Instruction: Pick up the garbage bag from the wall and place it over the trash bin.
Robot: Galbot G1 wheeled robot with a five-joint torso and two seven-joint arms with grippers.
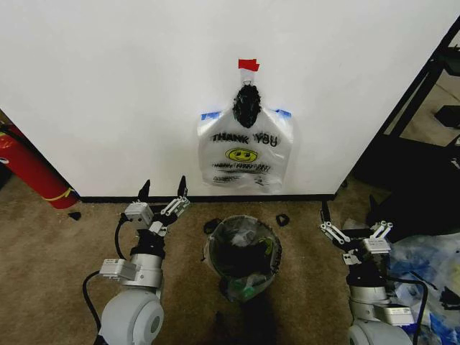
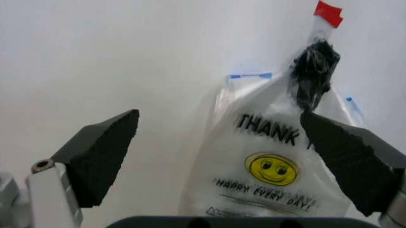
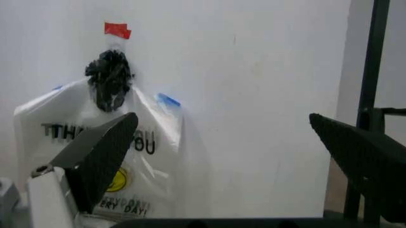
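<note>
The trash bin stands on the carpet in front of the wall, between my two arms. Thin crinkly clear plastic, the garbage bag, lines its rim and mouth. On the wall above hangs a white "THANK YOU" smiley bag with a black crumpled bundle under red tape. My left gripper is open to the left of the bin, pointing at the wall. My right gripper is open to the right of the bin. Neither holds anything.
A red fire extinguisher leans at the far left by the baseboard. A black shelf frame stands at the right, with a heap of clear and blue plastic bags on the floor beside my right arm. A small black piece lies behind the bin.
</note>
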